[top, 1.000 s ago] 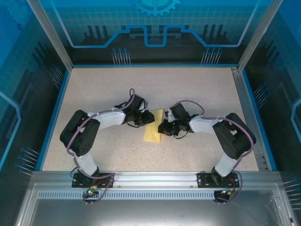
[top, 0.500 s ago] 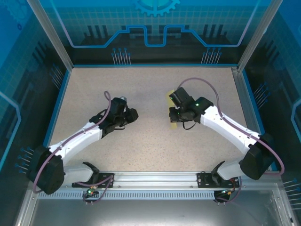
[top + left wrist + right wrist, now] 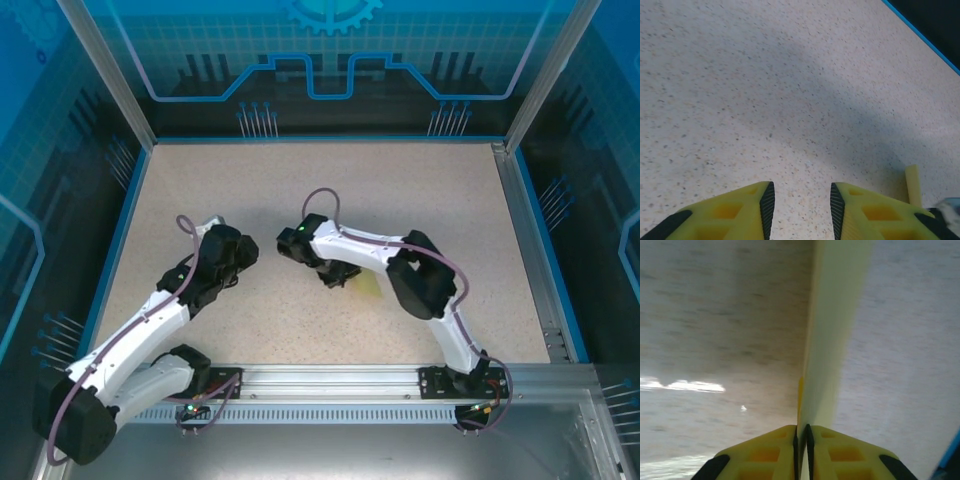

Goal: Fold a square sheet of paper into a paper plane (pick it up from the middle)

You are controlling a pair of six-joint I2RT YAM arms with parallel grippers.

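The square sheet of paper [image 3: 836, 315] is folded into a narrow pale yellow piece. It hangs edge-on between the fingers of my right gripper [image 3: 801, 430], which is shut on its upper edge. From above, a small part of the paper [image 3: 369, 287] shows beside the right gripper [image 3: 338, 277] near the table's middle. A thin strip of the paper [image 3: 912, 184] also shows at the lower right of the left wrist view. My left gripper [image 3: 802, 194] is open over bare table, nothing between its fingers. It hangs left of the paper [image 3: 243, 254], apart from it.
The speckled beige table [image 3: 330, 180] has a blue rim [image 3: 120, 230] and metal frame posts [image 3: 530, 90] around it. The right arm's elbow [image 3: 420, 280] bends over the table's right middle. A blue edge [image 3: 920, 36] crosses the left wrist view's top right corner.
The right gripper turned the held paper near the table's middle. The left arm drew back to the left, and its jaws opened wider.
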